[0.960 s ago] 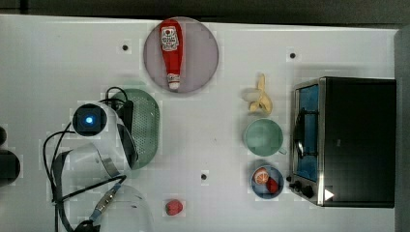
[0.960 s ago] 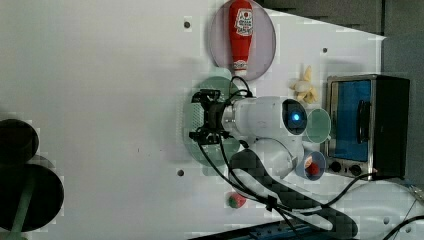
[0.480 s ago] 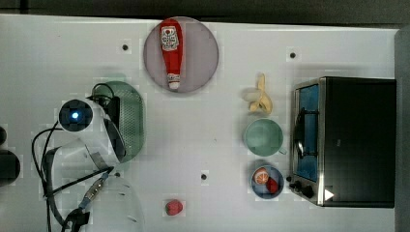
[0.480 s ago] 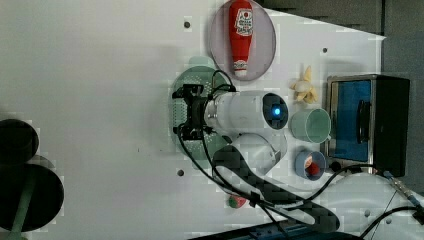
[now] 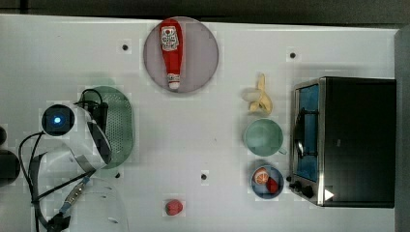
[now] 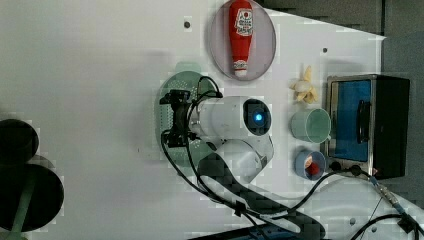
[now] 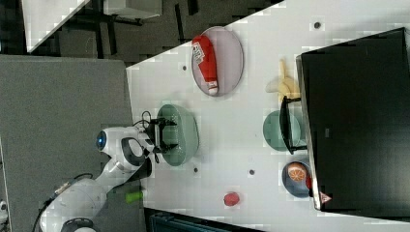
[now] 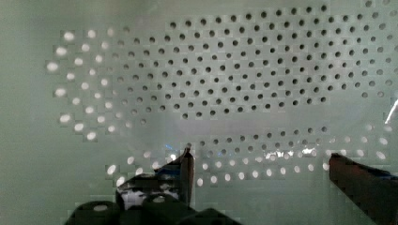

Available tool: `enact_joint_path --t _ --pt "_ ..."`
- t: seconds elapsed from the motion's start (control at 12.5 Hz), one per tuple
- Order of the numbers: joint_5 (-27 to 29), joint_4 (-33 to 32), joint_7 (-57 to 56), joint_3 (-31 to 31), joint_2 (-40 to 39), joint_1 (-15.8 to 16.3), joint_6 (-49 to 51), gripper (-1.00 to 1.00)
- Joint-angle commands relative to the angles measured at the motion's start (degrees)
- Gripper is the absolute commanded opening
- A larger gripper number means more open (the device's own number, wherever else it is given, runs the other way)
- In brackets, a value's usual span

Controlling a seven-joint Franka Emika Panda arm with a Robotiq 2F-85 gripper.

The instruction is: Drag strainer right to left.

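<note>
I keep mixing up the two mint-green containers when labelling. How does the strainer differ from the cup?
The strainer is an oval basket, its bottom perforated with many small holes; the cup is round with a solid inside. The strainer is clearly larger than the cup. The strainer lies at the top view's left under the arm, with the open pincer inside it; the cup stands alone beside the toaster oven. Both share the same pale mint green.

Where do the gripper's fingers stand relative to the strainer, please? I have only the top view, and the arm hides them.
Observer: The gripper is open, its fingers spread low over the strainer's perforated bottom.
Operator: Thank you. Is it clamping the strainer's wall?
Observer: No. In the wrist view only the holed bottom shows in the gap between the fingers; nothing is clamped.
</note>
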State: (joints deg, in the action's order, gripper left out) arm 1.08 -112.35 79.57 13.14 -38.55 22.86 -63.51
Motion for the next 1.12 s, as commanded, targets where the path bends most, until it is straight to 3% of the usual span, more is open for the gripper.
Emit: enact_joint_path --t 0.08,0.56,0.8,1.12 --pt "1.1 3.8 4.2 1.7 -1.2 2.6 -0.3 1.00" --pt "1.0 5.1 2.4 2.0 1.1 3.7 3.4 1.00" --pt "1.0 5.1 -6.3 1.8 9.5 2.6 15.9 1.00" --pt "1.0 4.9 -25.8 -1.4 23.6 0.1 33.4 1.00"
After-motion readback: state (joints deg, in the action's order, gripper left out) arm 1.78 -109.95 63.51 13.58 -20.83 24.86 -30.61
